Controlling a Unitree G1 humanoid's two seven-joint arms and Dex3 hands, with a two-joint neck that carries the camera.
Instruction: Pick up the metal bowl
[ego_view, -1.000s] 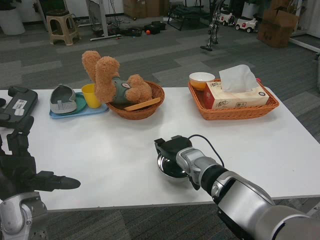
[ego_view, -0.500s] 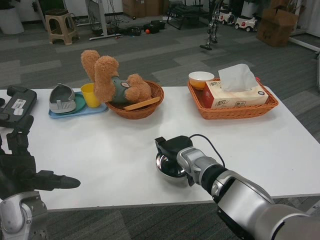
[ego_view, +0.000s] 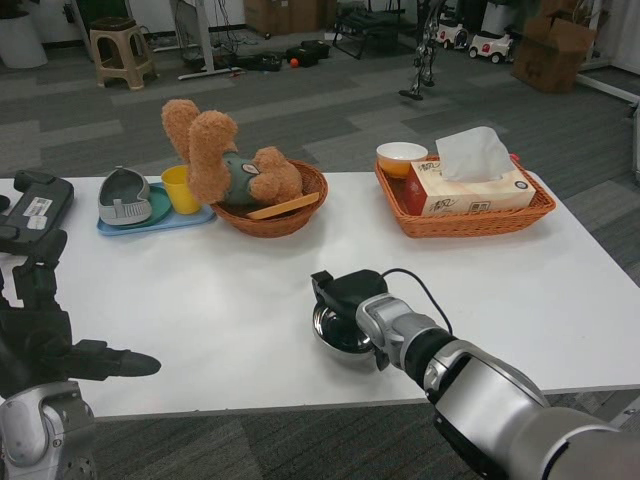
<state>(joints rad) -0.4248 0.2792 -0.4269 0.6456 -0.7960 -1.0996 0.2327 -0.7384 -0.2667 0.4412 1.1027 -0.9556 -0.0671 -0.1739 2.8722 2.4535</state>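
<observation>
The metal bowl (ego_view: 336, 337) sits on the white table (ego_view: 220, 300) near its front edge, a little right of centre. My right hand (ego_view: 346, 293) lies over the bowl's far rim and grips it, with the fingers curled down at the rim and partly hidden. The silver right forearm (ego_view: 470, 385) runs back to the lower right. My left hand (ego_view: 45, 345) waits at the lower left edge of the table, holding nothing, with a finger stretched out to the right.
At the back stand a brown basket (ego_view: 300, 215) holding a plush bear (ego_view: 215, 150), a blue tray (ego_view: 150, 222) with a yellow cup (ego_view: 182, 190), and an orange basket (ego_view: 470, 220) with a tissue box (ego_view: 470, 185) and a white bowl (ego_view: 402, 157). A black device (ego_view: 35, 200) lies far left.
The right hand and the bowl have shifted very slightly; the view also moved a little. The left hand has stayed where it was.
</observation>
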